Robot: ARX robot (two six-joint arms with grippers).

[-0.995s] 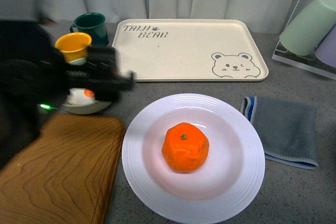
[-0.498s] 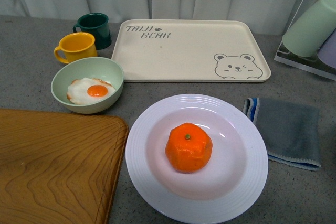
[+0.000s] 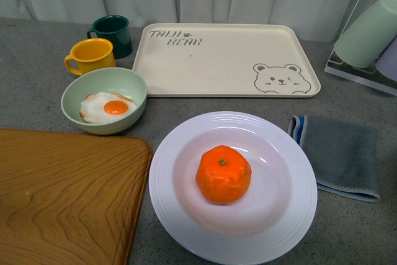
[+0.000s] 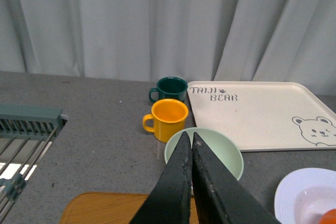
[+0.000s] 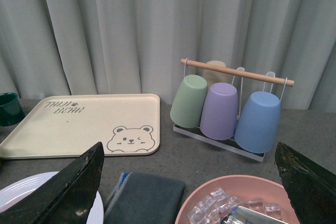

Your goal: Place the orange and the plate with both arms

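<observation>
The orange (image 3: 223,174) sits in the middle of the white plate (image 3: 291,228) at the front of the table. Neither gripper shows in the front view. My left gripper (image 4: 189,136) is shut and empty, held up short of the pale green bowl (image 4: 226,153); the left wrist view shows an edge of the plate (image 4: 307,192) and a sliver of the orange (image 4: 331,217) well off to one side. My right gripper (image 5: 189,145) is open and empty, high above the table. Only a sliver of the plate (image 5: 31,182) shows by one of its fingers (image 5: 79,182).
A green bowl with a fried egg (image 3: 104,99), a yellow mug (image 3: 90,56) and a dark green mug (image 3: 113,32) stand at the left. The bear tray (image 3: 223,60) lies behind the plate. A wooden board (image 3: 62,197), a grey cloth (image 3: 341,153), a cup rack (image 5: 226,108) and a pink bowl of ice (image 5: 236,203) lie around.
Two seconds ago my left arm hung over the green bowl and mugs in the front view. It has drawn back out of that view. The orange and plate have not moved.
</observation>
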